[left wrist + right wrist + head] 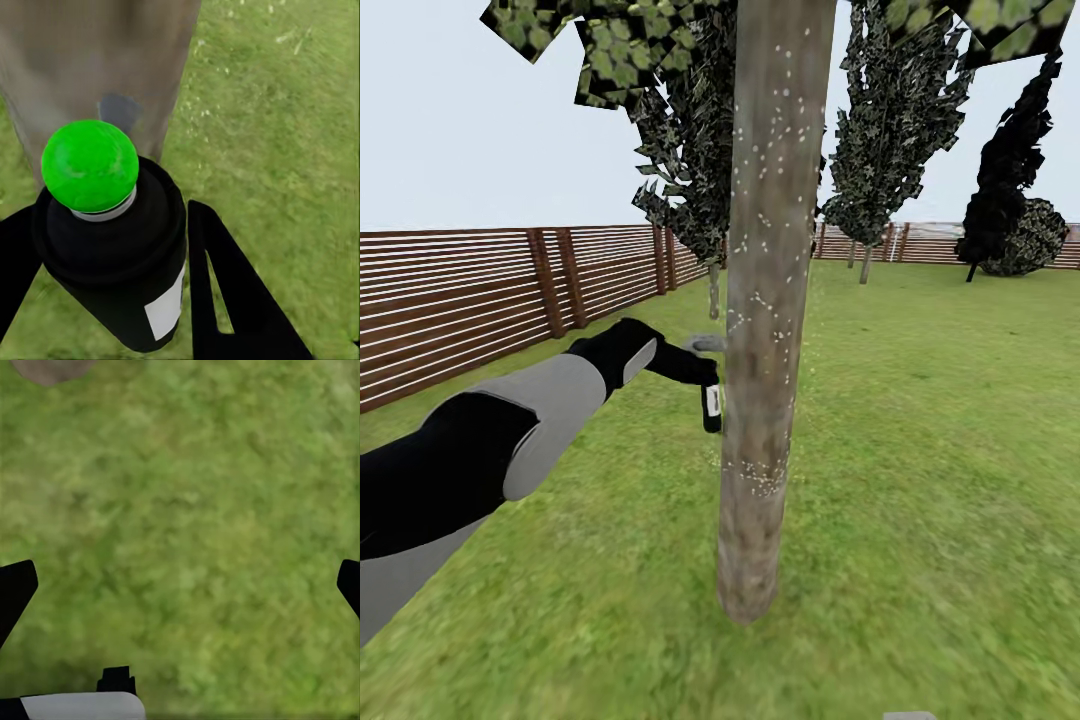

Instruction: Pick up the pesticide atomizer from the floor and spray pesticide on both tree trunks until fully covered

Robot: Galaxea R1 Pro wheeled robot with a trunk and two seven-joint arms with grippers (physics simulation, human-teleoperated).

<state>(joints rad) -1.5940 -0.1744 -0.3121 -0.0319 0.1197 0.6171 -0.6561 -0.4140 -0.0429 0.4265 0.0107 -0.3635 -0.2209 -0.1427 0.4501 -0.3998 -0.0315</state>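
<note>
**Left arm holds atomizer at the trunk**

Nearest the head camera, the left arm [510, 440] reaches in from 8 o'clock toward the middle of the lawn [940, 480]. Its pincer [705, 385] is clamped on the atomizer [712, 405], which sits just beside the trunk [770, 300] on its 9 o'clock side. From the left wrist, the atomizer [112, 247] shows a green dot [90, 165] on top of a dark body with a white label, held between two black fingers [225, 292], the trunk [90, 67] right behind it. White specks of pesticide [760, 470] dot the bark from low down to high up. A slatted fence [460, 300] runs along 9 to 10 o'clock; dark narrow trees [900, 130] stand at 12 to 2 o'clock. The right wrist looks down on grass [187, 532], with the right pincer [180, 585] spread wide, fingers [15, 585] at the picture's edges
</note>
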